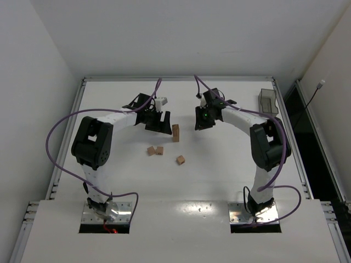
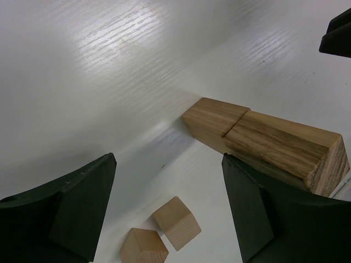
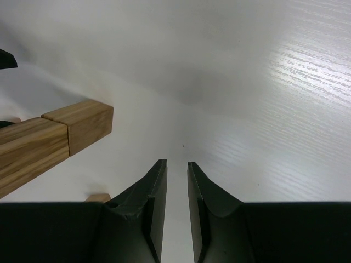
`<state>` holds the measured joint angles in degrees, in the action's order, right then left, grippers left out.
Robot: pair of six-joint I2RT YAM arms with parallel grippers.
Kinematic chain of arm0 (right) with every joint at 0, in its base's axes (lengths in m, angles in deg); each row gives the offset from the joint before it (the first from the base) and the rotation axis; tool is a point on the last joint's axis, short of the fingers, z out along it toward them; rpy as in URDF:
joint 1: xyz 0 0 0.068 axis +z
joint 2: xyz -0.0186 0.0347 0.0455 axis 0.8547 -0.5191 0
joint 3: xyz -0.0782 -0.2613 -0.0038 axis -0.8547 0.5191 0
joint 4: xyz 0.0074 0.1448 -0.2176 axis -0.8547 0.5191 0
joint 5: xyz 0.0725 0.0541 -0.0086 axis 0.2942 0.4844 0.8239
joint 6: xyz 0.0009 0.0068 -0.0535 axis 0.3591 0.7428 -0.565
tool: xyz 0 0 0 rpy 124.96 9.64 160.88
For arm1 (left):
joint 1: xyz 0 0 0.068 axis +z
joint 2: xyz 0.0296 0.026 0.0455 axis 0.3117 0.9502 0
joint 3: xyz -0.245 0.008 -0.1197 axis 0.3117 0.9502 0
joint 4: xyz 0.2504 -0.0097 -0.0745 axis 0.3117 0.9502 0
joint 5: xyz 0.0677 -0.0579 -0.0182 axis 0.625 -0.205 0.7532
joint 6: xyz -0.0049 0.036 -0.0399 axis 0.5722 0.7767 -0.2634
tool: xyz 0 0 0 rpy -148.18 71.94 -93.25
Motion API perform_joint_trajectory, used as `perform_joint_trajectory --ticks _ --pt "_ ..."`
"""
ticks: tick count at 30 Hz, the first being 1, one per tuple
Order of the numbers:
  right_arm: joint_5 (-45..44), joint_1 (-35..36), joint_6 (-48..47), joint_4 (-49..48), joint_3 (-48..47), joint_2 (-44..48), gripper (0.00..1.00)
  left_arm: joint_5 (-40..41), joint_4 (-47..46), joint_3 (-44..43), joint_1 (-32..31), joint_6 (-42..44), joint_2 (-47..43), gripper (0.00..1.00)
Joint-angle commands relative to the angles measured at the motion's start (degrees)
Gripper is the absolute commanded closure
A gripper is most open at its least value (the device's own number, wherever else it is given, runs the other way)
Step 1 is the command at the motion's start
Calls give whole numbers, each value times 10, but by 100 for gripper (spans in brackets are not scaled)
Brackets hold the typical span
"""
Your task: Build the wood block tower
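Observation:
The tower [image 1: 175, 132] stands mid-table, a narrow column of a cube with a longer brick on top. It shows in the left wrist view [image 2: 274, 145] and the right wrist view [image 3: 55, 137]. Three loose wood blocks lie in front of it: two touching cubes [image 1: 155, 150], also in the left wrist view [image 2: 176, 222], and a single one [image 1: 180, 159]. My left gripper [image 1: 156, 123] [image 2: 170, 203] is open and empty, just left of the tower, above the two cubes. My right gripper [image 1: 200, 119] [image 3: 177, 164] is right of the tower, jaws almost together with nothing between them.
A translucent grey bin [image 1: 267, 101] stands at the table's far right edge. The right gripper's tip shows in the left wrist view's top right corner [image 2: 337, 35]. A sliver of a loose block [image 3: 98, 198] peeks beside my right fingers.

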<state>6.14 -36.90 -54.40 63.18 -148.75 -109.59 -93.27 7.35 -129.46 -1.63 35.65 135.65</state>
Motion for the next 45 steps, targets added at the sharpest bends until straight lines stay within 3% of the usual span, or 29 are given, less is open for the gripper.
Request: perform_joint_trajectory --ticks 1,30,42,45 --pt "6 -3 -1 -16 -3 17 81 -13 -3 -19 -5 -8 2 25" --pt "11 -3 -1 -16 -3 17 81 3 -3 -19 -5 -8 2 16" --pt "16 -3 -1 -16 -3 17 81 15 -8 -14 -5 -8 -8 16" --pt "16 -3 -7 -16 -3 17 81 29 -8 -7 -5 -8 -16 24"
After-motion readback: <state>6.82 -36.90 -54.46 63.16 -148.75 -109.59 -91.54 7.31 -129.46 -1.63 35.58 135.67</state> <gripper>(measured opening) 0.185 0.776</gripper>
